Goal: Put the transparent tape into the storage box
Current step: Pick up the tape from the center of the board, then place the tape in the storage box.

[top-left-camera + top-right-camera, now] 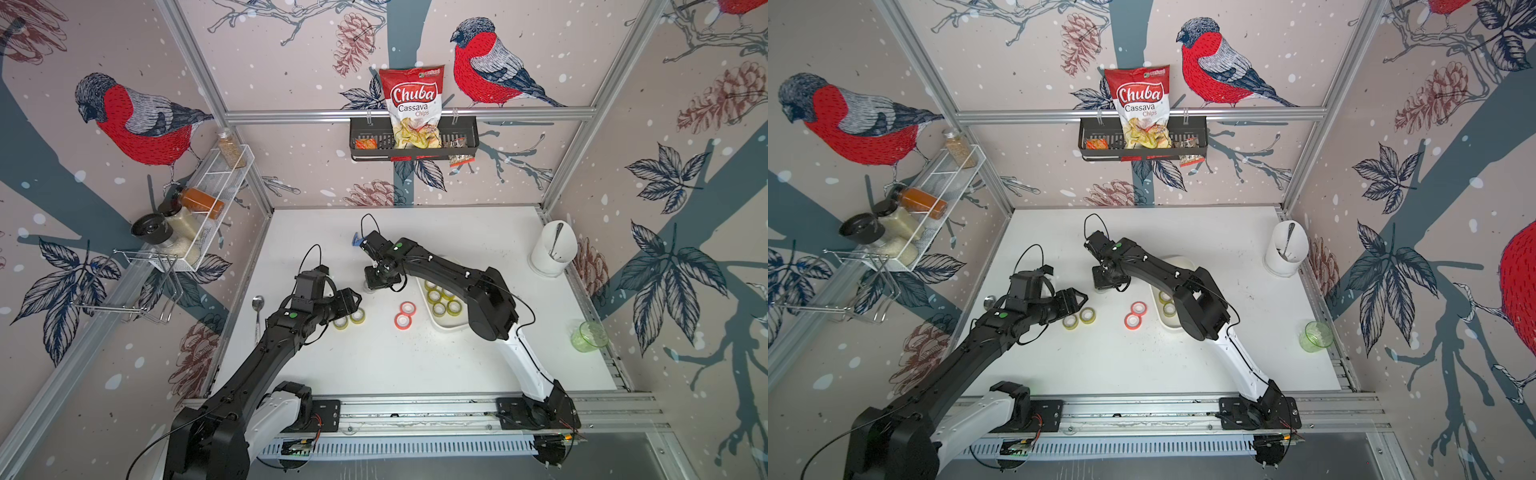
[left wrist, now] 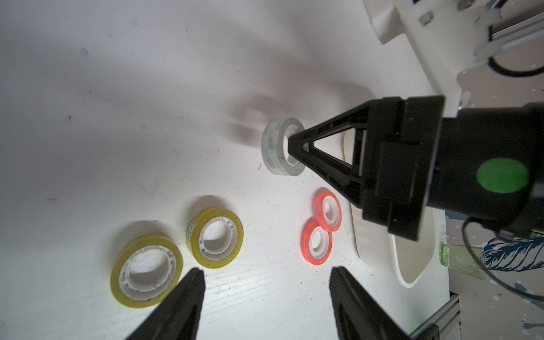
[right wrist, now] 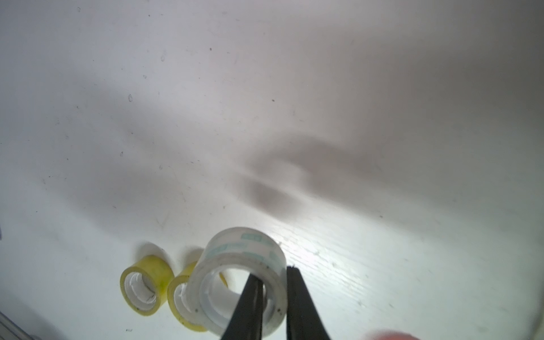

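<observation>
1. While the white table (image 1: 415, 365) carries everything, the relation that counts is sideways. The storage box (image 1: 451, 325) lies to the robot's right of the right gripper (image 2: 290, 144), just beside it. In both top views part of it is hidden under that arm's forearm.
2. Its long axis runs roughly from the far side of the table toward the robot's base. One long rim therefore faces the claw, and I judge the crossing to be a short sideways carry over that rim. Several yellowish rolls (image 1: 454, 306) already lie inside. How much room is left under the arm cannot be seen.
3. Of the two arms, the right is plainly the nearer to the box. The left gripper (image 2: 266, 270) hangs with its jaws apart and nothing between them, above the two yellow rolls (image 2: 239, 238). The two orange rolls (image 2: 305, 244) lie between it and the box.
4. The right gripper is clamped on the transparent tape (image 3: 241, 250): one finger goes down inside the white core, the other sits outside, and the roll's wall is pinched between them.
5. The tape is outside the box, over bare table, with its hole turned up toward the claw. Whether its underside has left the surface I cannot tell.
</observation>
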Controlling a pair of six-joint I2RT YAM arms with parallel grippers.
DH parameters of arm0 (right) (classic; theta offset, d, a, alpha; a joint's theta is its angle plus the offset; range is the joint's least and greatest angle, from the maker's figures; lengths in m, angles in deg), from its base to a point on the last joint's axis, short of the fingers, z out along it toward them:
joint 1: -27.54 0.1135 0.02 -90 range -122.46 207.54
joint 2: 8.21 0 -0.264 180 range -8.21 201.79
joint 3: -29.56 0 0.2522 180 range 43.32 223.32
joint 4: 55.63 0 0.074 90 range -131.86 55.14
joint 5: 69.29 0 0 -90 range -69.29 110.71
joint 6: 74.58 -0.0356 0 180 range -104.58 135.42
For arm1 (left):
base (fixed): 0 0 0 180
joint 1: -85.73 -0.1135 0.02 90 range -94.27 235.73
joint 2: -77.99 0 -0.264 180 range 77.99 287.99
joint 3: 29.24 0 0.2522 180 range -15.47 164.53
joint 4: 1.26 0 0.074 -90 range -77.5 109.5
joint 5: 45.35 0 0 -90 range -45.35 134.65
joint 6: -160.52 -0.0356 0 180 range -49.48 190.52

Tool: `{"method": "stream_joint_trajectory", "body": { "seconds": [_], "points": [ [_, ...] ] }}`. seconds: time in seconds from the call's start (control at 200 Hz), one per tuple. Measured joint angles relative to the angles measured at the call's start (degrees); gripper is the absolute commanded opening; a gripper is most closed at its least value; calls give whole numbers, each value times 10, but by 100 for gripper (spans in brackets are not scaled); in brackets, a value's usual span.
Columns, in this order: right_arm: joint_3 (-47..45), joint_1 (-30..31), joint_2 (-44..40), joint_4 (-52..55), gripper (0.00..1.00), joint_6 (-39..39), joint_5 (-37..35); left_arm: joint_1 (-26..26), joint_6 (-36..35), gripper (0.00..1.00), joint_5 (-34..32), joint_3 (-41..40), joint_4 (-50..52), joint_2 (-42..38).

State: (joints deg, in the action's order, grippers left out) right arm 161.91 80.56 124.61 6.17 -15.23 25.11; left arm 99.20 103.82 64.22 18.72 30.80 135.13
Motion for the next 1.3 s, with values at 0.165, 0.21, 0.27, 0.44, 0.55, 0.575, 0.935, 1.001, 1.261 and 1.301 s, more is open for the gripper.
{"method": "stream_joint_trajectory", "body": {
  "seconds": [0.165, 0.21, 0.27, 0.44, 0.55, 0.575, 0.935, 1.001, 1.261, 1.301],
  "points": [
    [-86, -24, -101, -3, 17, 8, 12, 0, -9, 71, 13, 22, 4, -1],
    [-113, -32, -134, -9, 17, 8, 17, 2, -10, 70, 14, 26, 4, -1],
    [-147, -45, -178, -13, 17, 8, 25, 9, -13, 70, 16, 31, 4, 0],
    [-238, -89, -275, -16, 16, 7, 38, 57, -18, 70, 14, 56, 3, 33],
    [-293, -112, -323, -12, 17, 8, 39, 91, -18, 70, 12, 80, -5, 69],
    [-304, -115, -331, -11, 17, 8, 38, 97, -18, 70, 12, 85, -8, 78],
    [-485, -202, -434, -11, 17, 8, 34, 194, -16, 70, -11, 164, -34, 195],
    [-503, -224, -442, -11, 17, 7, 32, 208, -16, 70, -16, 179, -39, 212],
    [-514, -258, -435, -13, 17, 20, -14, 233, -16, 70, -18, 195, -47, 243],
    [-512, -258, -429, -12, 17, 22, -25, 233, -16, 70, -18, 195, -48, 243]
  ]
}}
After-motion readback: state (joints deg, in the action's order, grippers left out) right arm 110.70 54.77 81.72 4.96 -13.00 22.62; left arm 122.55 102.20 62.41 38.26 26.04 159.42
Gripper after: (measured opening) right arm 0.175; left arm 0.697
